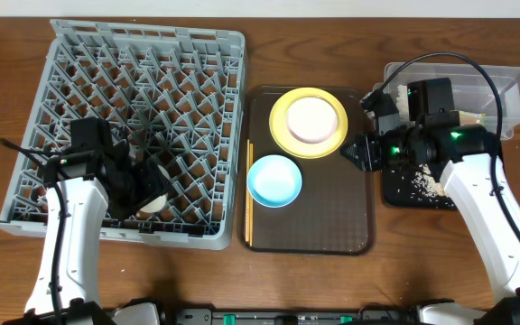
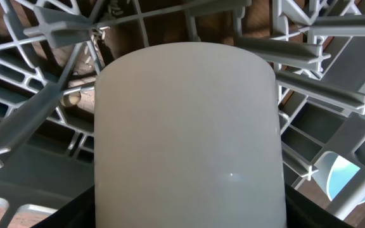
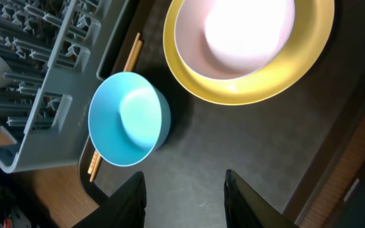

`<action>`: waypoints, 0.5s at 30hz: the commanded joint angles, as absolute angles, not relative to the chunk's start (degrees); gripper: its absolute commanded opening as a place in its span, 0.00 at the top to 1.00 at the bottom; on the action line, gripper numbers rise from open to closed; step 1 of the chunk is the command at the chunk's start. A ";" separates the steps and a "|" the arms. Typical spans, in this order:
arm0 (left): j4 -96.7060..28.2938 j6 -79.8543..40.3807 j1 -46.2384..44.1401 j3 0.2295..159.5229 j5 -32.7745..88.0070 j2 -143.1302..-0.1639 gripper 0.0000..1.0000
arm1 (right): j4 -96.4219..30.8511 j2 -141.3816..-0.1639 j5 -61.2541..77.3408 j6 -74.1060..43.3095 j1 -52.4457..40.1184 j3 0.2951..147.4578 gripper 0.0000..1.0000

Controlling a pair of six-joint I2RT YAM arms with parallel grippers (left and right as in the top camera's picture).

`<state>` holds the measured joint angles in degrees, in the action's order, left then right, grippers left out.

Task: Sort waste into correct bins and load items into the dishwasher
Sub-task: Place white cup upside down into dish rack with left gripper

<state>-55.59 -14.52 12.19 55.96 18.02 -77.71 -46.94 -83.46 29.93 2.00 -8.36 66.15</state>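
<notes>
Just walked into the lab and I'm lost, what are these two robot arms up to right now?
The left gripper holds a cream cup at the grey dish rack, close to its pegs. The right gripper hangs open and empty above the brown tray, beside the yellow plate with the cream bowl on it. The blue bowl and chopsticks lie on that tray, not yet loaded. Crumbs sit in the black tray.

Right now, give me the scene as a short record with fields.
Left claw: shut on cream cup, over dish rack
Right claw: open, empty, by brown tray right edge
On brown tray: yellow plate with cream-white bowl on it, light-blue bowl, chopsticks
Black tray: holds crumbs
</notes>
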 commanded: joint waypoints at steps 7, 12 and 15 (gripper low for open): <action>-54.92 -14.00 12.36 56.01 13.89 -77.47 0.32 | -47.64 -82.72 30.22 2.87 -8.75 66.39 0.62; -52.95 -14.00 12.36 56.01 13.89 -77.47 0.16 | -47.75 -82.72 30.20 2.90 -8.75 66.39 0.62; -52.62 -14.00 12.36 56.01 13.91 -77.45 0.13 | -47.77 -82.72 30.20 2.90 -8.82 66.39 0.61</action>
<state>-52.64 -14.55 12.16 55.96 15.03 -77.71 -47.62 -83.46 29.93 2.00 -8.36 66.15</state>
